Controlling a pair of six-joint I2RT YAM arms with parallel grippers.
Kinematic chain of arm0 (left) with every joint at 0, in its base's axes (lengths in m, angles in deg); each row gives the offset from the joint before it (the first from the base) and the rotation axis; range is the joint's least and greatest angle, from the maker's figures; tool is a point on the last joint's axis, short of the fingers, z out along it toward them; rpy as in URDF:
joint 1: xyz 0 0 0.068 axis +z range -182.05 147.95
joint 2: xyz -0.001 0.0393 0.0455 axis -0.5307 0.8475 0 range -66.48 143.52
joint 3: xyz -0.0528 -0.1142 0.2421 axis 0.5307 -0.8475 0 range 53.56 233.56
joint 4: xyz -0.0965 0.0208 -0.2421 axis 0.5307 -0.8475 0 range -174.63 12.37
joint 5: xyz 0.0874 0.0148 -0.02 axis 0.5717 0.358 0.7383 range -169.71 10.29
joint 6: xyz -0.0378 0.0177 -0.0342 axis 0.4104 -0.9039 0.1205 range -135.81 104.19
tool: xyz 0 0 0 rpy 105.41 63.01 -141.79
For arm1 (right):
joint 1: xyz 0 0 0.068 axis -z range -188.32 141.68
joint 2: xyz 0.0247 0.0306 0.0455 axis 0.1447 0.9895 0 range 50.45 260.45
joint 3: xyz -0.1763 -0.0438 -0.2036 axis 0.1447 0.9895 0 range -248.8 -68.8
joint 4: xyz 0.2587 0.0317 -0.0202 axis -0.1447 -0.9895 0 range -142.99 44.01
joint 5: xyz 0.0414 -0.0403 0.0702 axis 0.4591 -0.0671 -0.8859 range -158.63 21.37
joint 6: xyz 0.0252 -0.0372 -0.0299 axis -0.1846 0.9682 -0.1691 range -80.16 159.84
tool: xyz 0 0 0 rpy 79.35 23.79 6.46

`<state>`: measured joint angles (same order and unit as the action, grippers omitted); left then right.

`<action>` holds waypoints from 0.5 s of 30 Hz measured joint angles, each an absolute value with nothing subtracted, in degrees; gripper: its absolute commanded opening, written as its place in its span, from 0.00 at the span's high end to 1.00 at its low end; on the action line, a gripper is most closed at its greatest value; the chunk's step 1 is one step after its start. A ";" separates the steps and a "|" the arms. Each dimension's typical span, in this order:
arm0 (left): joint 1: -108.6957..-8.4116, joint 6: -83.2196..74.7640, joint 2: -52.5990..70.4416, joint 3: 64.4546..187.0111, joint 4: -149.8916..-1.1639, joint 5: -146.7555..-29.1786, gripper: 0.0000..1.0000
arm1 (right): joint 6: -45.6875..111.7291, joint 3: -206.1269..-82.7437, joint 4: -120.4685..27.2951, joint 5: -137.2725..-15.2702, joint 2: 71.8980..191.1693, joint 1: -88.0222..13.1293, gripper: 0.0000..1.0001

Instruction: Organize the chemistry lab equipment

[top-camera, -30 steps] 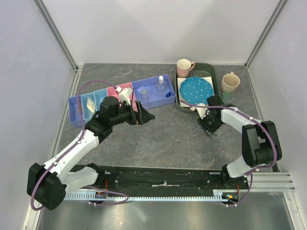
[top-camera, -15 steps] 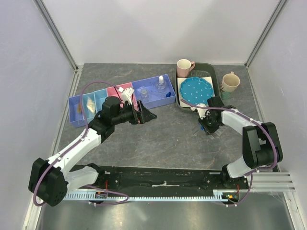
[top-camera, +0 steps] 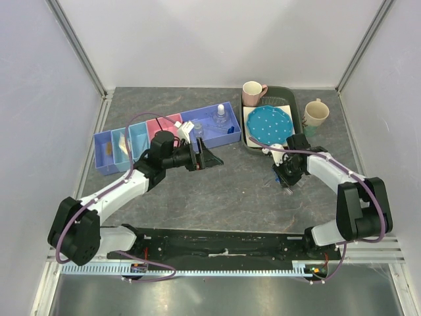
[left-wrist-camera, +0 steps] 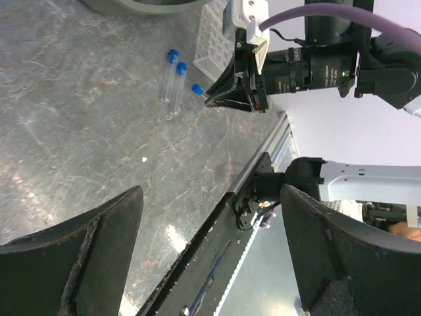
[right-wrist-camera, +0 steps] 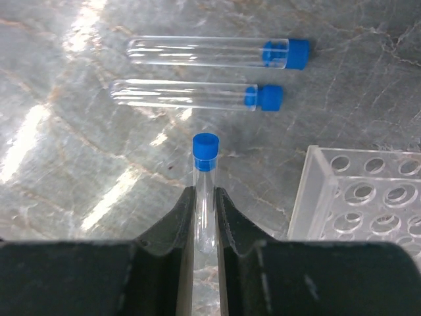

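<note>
My right gripper is shut on a clear blue-capped vial, held just above the table. Two more blue-capped vials lie side by side beyond it. The clear tube rack stands just to its right. In the top view the right gripper is in front of the dish tray. My left gripper is open and empty above the table, in front of the blue organizer. The organizer holds the white-capped bottle and the clear beaker. The left wrist view shows the vials and the right gripper.
A dark green tray at the back right holds the blue dotted plate and a pink mug. A cream mug stands to its right. The enclosure walls close in the left, right and back sides.
My left gripper has moved right along the front of the organizer, staying open. My right gripper has barely moved and has just closed on the vial.
</note>
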<state>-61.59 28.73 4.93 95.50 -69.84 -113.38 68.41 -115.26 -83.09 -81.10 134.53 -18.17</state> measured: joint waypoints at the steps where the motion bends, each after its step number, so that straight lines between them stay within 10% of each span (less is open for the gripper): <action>1: -62.01 28.99 5.44 95.50 -69.16 -113.64 0.09 | 68.61 -115.41 -83.99 -81.97 133.76 -18.17 0.88; 15: -68.76 33.03 13.26 98.38 -53.51 -111.21 0.11 | 59.58 -131.32 -87.99 -107.79 131.53 -18.17 0.87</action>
